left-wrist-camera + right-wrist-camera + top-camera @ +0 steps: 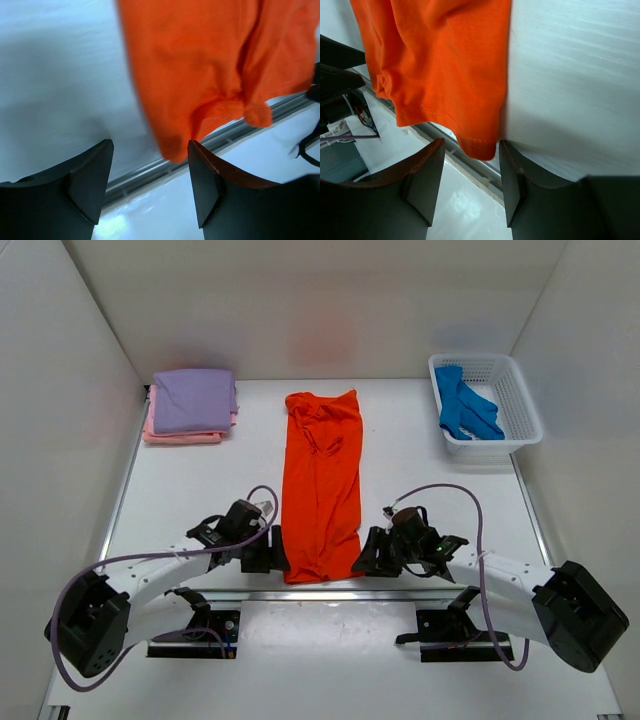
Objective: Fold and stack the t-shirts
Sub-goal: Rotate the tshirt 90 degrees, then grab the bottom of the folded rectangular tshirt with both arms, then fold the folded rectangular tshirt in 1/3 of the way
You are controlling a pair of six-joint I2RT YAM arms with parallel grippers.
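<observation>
The bright orange-red t-shirt (322,480) lies on the table as a long narrow strip, its near hem at the table's front edge. My left gripper (272,556) is open at the hem's left corner; in the left wrist view (150,147) the orange corner (200,75) hangs just past the fingertips, nearer the right finger. My right gripper (368,558) is open at the hem's right corner; in the right wrist view (471,145) the stitched corner (445,70) sits between the fingertips, not gripped. A lavender-purple tee (194,398) lies folded on a pink one (180,436) at the back left.
A white mesh basket (520,400) at the back right holds a crumpled blue tee (464,412). A metal rail (320,592) runs along the table's near edge under the hem. White walls enclose the table on three sides.
</observation>
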